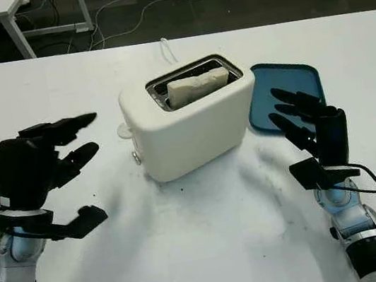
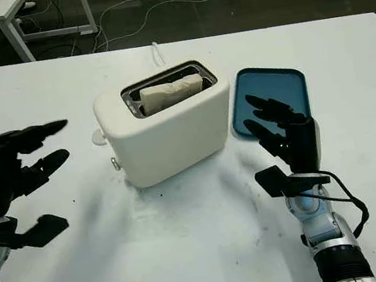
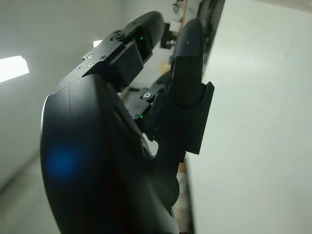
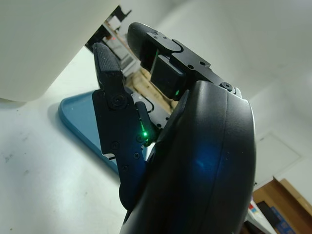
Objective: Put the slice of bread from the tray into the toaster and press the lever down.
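Note:
A cream toaster [image 1: 192, 122] stands in the middle of the white table, with the slice of bread [image 1: 197, 86] upright in its slot. Its lever knob [image 1: 124, 131] sticks out of the left end, about halfway up. The blue tray [image 1: 288, 89] lies just right of the toaster and holds nothing. My left hand [image 1: 87, 170] hovers open to the left of the toaster, a short gap from the lever. My right hand [image 1: 291, 135] is open at the tray's near edge, right of the toaster [image 4: 44, 39]; the tray [image 4: 80, 122] also appears behind its fingers [image 4: 114, 112] in the right wrist view.
The toaster's white cord [image 1: 168, 50] trails off toward the table's far edge. Beyond that edge are a dark floor with cables [image 1: 152, 3] and another table's leg [image 1: 17, 32]. Bare white tabletop [image 1: 210, 237] stretches in front of the toaster, between both arms.

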Motion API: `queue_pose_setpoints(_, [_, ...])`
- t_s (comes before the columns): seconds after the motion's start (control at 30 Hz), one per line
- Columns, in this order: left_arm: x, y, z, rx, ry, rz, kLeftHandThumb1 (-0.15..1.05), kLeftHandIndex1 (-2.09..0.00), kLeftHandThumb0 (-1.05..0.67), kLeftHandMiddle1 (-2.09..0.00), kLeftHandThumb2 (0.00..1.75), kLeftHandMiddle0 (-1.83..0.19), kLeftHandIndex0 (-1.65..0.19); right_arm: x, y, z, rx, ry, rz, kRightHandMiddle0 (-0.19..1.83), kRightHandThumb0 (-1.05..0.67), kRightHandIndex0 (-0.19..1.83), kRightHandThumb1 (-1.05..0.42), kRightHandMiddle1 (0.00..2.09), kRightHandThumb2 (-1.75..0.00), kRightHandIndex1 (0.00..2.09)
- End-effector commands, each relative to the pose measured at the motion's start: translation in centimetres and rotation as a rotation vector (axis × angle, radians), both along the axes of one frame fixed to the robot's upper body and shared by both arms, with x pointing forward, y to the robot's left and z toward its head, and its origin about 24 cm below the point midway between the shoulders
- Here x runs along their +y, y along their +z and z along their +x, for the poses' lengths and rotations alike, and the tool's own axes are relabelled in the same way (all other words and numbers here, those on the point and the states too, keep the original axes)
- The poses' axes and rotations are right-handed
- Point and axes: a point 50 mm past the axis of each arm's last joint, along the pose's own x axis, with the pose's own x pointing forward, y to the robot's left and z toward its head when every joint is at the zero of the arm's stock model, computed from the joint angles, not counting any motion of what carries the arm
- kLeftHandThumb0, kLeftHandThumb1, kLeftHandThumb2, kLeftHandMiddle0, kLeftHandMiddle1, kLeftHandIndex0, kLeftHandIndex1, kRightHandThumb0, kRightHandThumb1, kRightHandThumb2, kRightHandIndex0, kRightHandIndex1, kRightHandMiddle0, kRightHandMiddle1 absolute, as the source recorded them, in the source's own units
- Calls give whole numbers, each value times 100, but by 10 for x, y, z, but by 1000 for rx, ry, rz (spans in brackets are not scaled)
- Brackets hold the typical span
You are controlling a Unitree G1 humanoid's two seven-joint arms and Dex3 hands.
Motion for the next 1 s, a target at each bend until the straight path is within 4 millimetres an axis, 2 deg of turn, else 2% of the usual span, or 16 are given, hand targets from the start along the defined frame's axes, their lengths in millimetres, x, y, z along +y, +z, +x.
queue_pose_setpoints(0.0, [-7, -1, -4, -8, 9, -1, 92, -3, -36, -64, 14, -98, -108, -3, 4, 0, -27, -5, 17, 97, -31, 112, -92, 1, -3, 3])
queue_pose_setpoints(0.07, [-9, -1, -5, 19, 19, -5, 92, -1, -32, -83, 15, -89, -109, -3, 5, 0, -28, -4, 22, 98, -30, 112, -92, 1, -3, 3])
queue_pose_setpoints(0.33, [-10, 6, -1, 88, 30, 26, 92, 0, -29, -90, 17, -85, -106, -5, 6, 0, -40, -7, 24, 98, -27, 113, -92, 1, -2, 3])
queue_pose_setpoints(0.47, [-14, 2, 0, 111, 26, 31, 92, 0, -32, -108, 20, -77, -102, -4, 7, 0, -45, -7, 26, 98, -26, 113, -92, 1, -2, 2])
queue_pose_setpoints(0.6, [-16, 0, 0, 145, 44, 64, 92, 0, -33, -107, 21, -76, -98, -5, 6, -1, -46, -9, 30, 98, -27, 113, -92, 0, -2, 2])
queue_pose_setpoints(0.77, [-14, 1, 3, 150, 43, 69, 92, -1, -33, -135, 22, -71, -95, -5, 7, -1, -47, -10, 30, 98, -28, 114, -92, 0, -2, 2])
queue_pose_setpoints(0.97, [-12, 6, 11, 151, 33, 84, 92, -4, -33, -130, 28, -71, -103, -4, 6, -1, -47, -5, 32, 99, -29, 113, -92, 0, -2, 1])
